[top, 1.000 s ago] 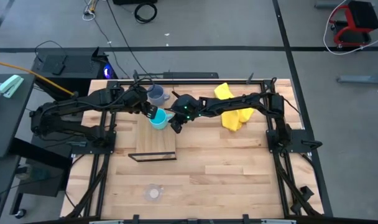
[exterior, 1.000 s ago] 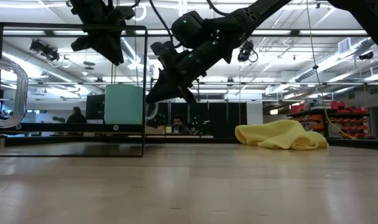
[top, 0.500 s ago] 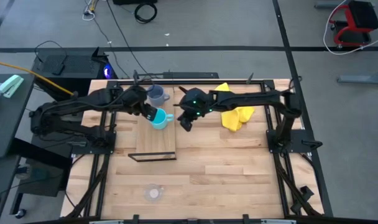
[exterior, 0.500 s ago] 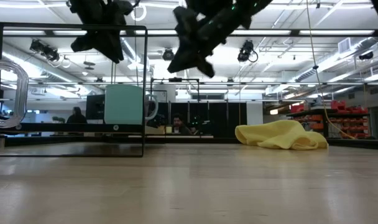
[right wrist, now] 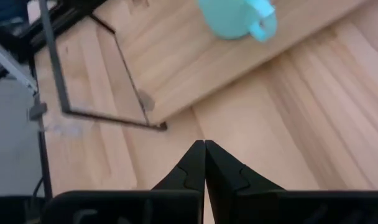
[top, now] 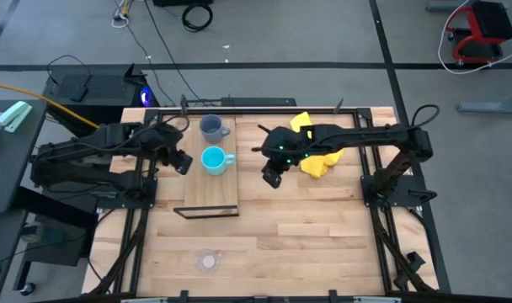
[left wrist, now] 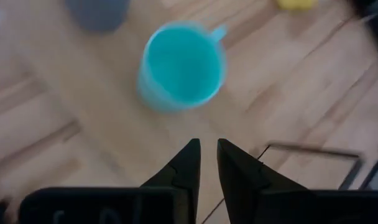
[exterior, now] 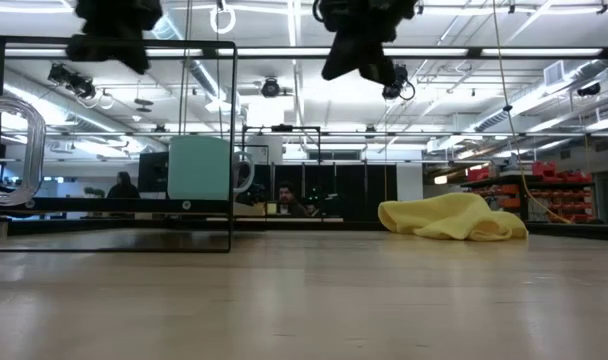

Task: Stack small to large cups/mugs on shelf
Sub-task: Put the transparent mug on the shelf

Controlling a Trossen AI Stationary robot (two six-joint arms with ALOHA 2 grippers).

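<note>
The turquoise mug (top: 212, 159) stands upright on the shelf (top: 210, 195), near the middle of this brown board, with its handle pointing toward 3 o'clock in the high view. No end effector touches it. The grey-blue mug (top: 210, 128) stands on the shelf near its far edge, at 12 o'clock from the turquoise one. The small clear glass cup (top: 208, 262) is well apart, near the front edge of the bench at 6 o'clock from the shelf.

The left end effector (top: 181, 162) hangs at 9 o'clock from the turquoise mug, near it but apart. In the left wrist view its fingers (left wrist: 183, 171) stand narrow, with only a thin gap, and they hold nothing. The right end effector (top: 271, 178) hangs at 3 o'clock from the shelf, above the bare bench. Its fingers (right wrist: 195, 162) are pressed together and empty.

The yellow cloth (top: 313, 153) lies at 3 o'clock, beside the right arm, and is no part of the job.

I judge that the turquoise mug is placed as the base of the stack, because it looks wide enough to receive a smaller cup. The glass cup is probably the next thing to bring. It is not yet on the shelf.
</note>
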